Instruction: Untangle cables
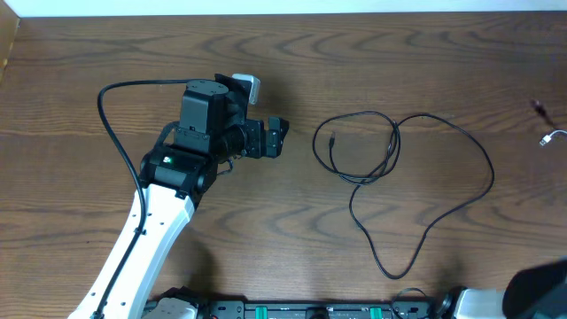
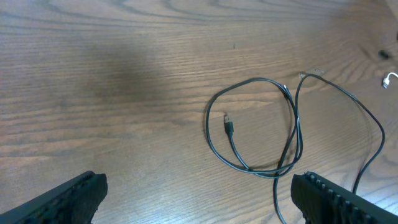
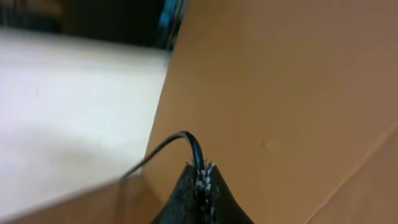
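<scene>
One black cable (image 1: 490,168) lies in loose loops on the wooden table (image 1: 266,230), right of centre, with its small plug end (image 1: 331,139) inside the left loop. My left gripper (image 1: 276,138) hovers just left of that loop, open and empty. In the left wrist view the cable (image 2: 249,81) and plug (image 2: 227,122) lie ahead of the open gripper (image 2: 199,199), one strand passing near the right finger (image 2: 336,199). In the right wrist view my right gripper (image 3: 202,167) is shut on a thin black cable (image 3: 180,137) that rises from between its tips.
A white cable end (image 1: 551,138) and a small dark item (image 1: 537,107) lie at the table's far right edge. Part of the right arm (image 1: 536,291) shows at the bottom right corner. Behind the right gripper are blurred tan and pale surfaces.
</scene>
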`<move>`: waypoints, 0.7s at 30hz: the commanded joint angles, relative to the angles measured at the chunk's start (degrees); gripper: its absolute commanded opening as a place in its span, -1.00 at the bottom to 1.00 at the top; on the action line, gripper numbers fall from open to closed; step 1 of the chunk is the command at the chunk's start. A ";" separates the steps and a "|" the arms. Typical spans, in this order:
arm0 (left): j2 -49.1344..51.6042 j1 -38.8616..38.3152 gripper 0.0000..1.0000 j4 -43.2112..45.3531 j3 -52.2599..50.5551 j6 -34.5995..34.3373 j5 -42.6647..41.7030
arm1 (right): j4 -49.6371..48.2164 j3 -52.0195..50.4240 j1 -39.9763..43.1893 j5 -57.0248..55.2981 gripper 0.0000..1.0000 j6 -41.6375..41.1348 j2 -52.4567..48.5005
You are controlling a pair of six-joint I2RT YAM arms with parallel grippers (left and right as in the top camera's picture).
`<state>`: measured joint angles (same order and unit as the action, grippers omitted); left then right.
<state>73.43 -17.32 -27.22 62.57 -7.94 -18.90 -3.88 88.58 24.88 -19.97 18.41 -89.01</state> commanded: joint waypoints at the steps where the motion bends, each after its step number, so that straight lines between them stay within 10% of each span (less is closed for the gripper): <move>1: 0.31 0.15 0.99 -0.22 1.27 -0.50 0.57 | -2.54 0.98 -0.17 -0.55 -0.98 -0.61 1.55; 21: 0.31 0.15 0.99 -0.22 1.27 -0.50 0.57 | -14.73 1.01 1.95 -6.54 -0.98 -0.55 -12.37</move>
<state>73.43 -17.32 -27.22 62.57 -7.94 -18.90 -16.23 88.97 25.52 -21.50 18.44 -102.13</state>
